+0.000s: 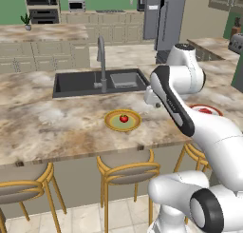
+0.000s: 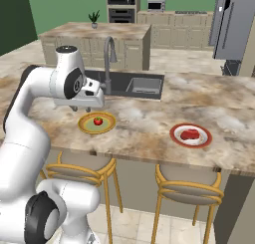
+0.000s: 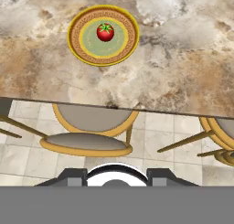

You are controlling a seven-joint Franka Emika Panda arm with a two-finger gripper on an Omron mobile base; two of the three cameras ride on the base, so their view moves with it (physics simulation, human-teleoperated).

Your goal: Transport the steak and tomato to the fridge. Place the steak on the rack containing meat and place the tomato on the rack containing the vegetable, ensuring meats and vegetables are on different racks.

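Gripper [image 2: 79, 107] open, above counter edge; tomato [image 3: 105, 32] ahead on plate [image 3: 82, 49].

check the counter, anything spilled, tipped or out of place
Nothing stands out. The tomato sits upright in the middle of its yellow plate, and the steak lies flat on the red plate. Both plates rest level on the counter, well inside its edge, with no spills. The fridge door is ajar.

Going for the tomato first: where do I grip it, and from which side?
Take the tomato across its round middle, coming straight down. It sits alone at the centre of the shallow yellow plate, stem up, so the low rim hinders a side approach and the sides are free for the fingers.
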